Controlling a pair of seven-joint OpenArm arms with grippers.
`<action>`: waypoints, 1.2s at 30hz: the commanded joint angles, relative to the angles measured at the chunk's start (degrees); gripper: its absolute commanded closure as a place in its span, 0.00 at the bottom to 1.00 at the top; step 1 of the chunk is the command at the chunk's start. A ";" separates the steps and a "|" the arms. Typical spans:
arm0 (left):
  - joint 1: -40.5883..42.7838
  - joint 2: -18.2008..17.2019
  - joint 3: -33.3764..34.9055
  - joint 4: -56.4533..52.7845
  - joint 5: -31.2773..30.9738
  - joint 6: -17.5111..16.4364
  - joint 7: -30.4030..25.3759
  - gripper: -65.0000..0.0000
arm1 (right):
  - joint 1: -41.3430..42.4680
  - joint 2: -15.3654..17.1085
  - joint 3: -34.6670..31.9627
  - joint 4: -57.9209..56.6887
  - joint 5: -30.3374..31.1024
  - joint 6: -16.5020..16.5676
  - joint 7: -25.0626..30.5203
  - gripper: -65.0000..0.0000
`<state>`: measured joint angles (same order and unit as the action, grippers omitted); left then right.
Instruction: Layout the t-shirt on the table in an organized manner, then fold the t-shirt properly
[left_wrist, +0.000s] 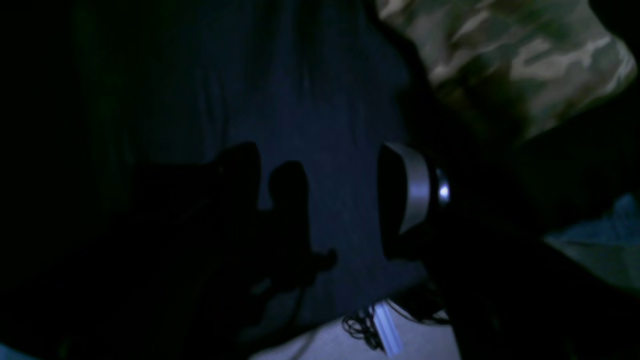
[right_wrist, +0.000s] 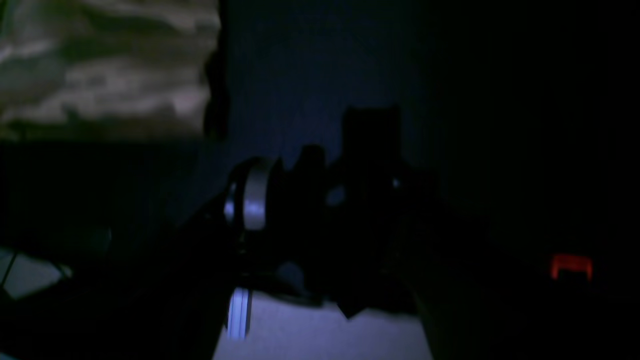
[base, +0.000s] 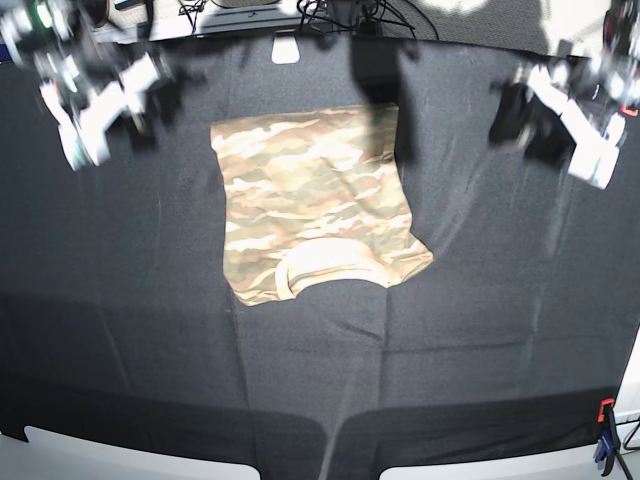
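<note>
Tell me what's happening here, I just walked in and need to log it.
A two-armed robot is working on a camouflage t-shirt lying on the black-covered table. The shirt lies fairly flat, collar toward the near edge, apparently partly folded. Neither arm touches it: the left gripper and right gripper hang raised and empty at opposite sides.

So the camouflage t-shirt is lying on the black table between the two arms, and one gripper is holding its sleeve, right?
Not quite. The t-shirt does lie on the black table between the arms, but neither the left gripper nor the right gripper holds it; the base view shows both apart from it.
</note>
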<state>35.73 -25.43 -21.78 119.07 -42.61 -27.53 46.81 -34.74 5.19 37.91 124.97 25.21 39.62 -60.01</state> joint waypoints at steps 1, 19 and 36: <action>1.79 -0.63 -0.90 1.92 -0.50 -0.39 -0.04 0.47 | -1.51 0.52 1.42 1.44 0.87 0.38 0.74 0.60; 35.60 0.24 -3.34 3.96 10.21 -1.20 -3.21 0.47 | -32.17 3.19 6.32 4.98 14.01 0.38 -2.12 0.60; -0.20 4.26 19.26 -70.77 30.23 -1.14 -31.26 0.47 | -9.05 22.49 -34.05 -59.39 -7.43 -14.03 19.76 0.60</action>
<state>34.46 -20.64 -2.39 47.77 -11.92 -28.32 15.68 -43.22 27.07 3.40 64.79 17.87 25.47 -39.94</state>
